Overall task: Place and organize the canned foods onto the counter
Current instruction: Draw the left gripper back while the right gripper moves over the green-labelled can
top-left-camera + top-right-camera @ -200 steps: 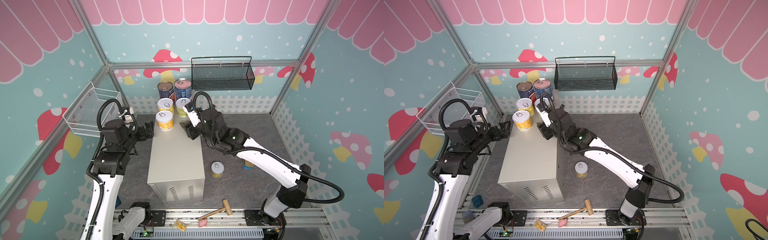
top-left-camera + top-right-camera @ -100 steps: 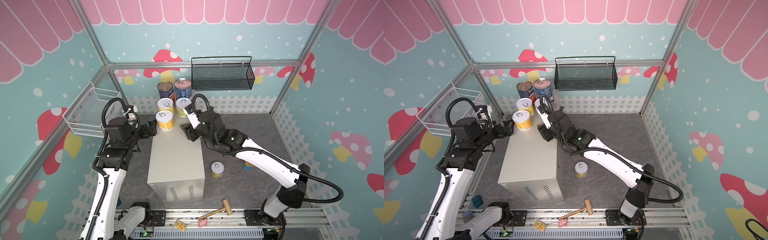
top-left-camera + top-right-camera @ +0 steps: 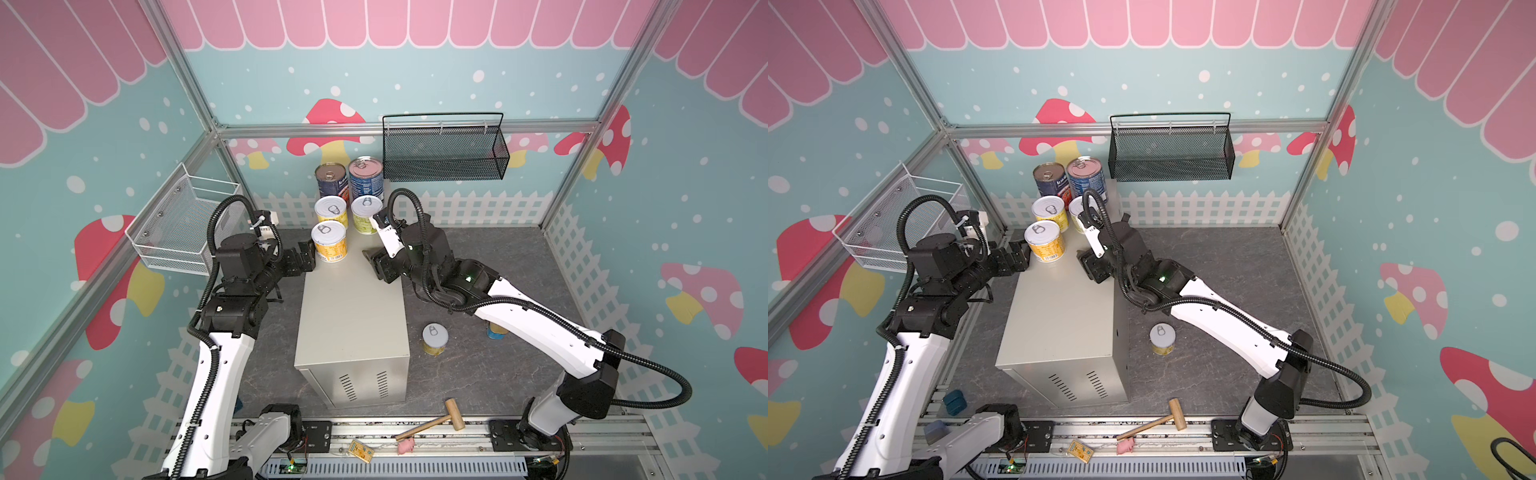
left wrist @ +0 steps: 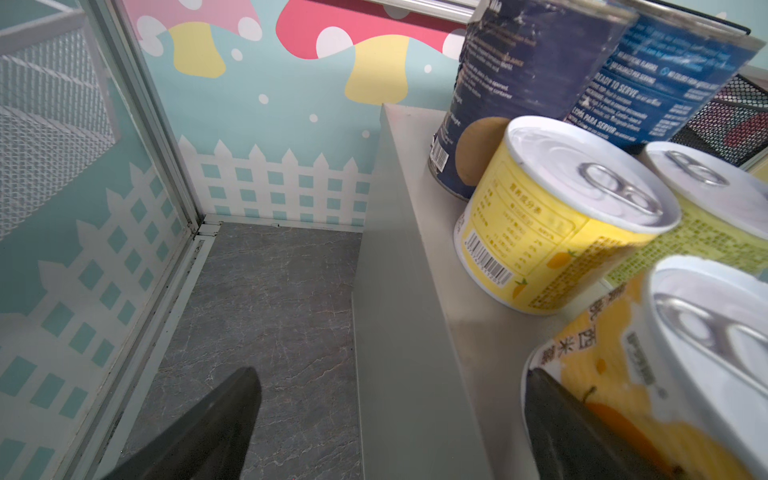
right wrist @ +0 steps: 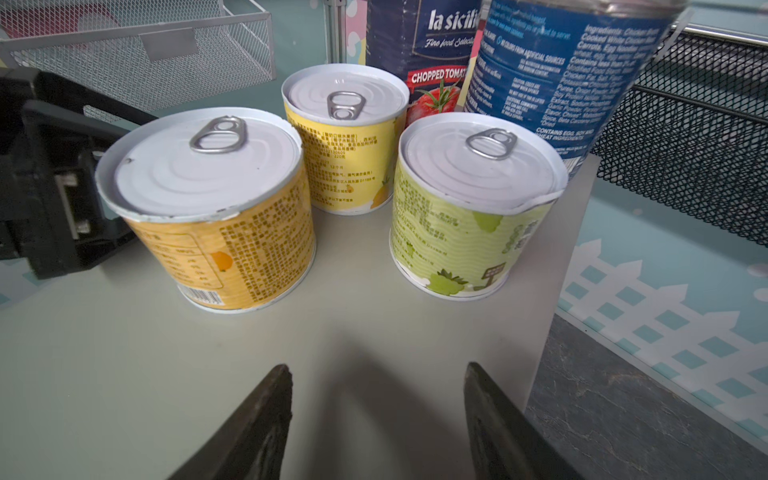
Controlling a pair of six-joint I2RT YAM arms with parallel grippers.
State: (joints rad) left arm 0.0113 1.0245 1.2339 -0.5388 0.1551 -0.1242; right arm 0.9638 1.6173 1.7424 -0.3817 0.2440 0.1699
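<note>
The counter (image 3: 353,307), a beige-grey metal box, carries five canned foods at its far end: two tall dark-blue cans (image 3: 331,180) (image 3: 365,178) and three short pull-tab cans (image 3: 330,211) (image 3: 365,214) (image 3: 329,241). A fourth short can (image 3: 435,340) stands on the floor to the right of the counter. A blue-and-yellow tin (image 3: 496,331) is mostly hidden under my right forearm. My left gripper (image 3: 305,259) is open at the counter's left edge, one finger (image 4: 573,436) against the nearest orange-label can (image 4: 665,374). My right gripper (image 5: 376,374) is open and empty above the counter top, short of the green-label can (image 5: 473,208).
A black mesh basket (image 3: 442,153) hangs on the back wall and a white wire basket (image 3: 178,232) on the left wall. A wooden mallet (image 3: 432,422), a pink toy (image 3: 404,446) and a small card lie by the front rail.
The right gripper's jaws have spread apart while it stays at the counter's right edge. The left gripper has slid right, up to the nearest short can.
</note>
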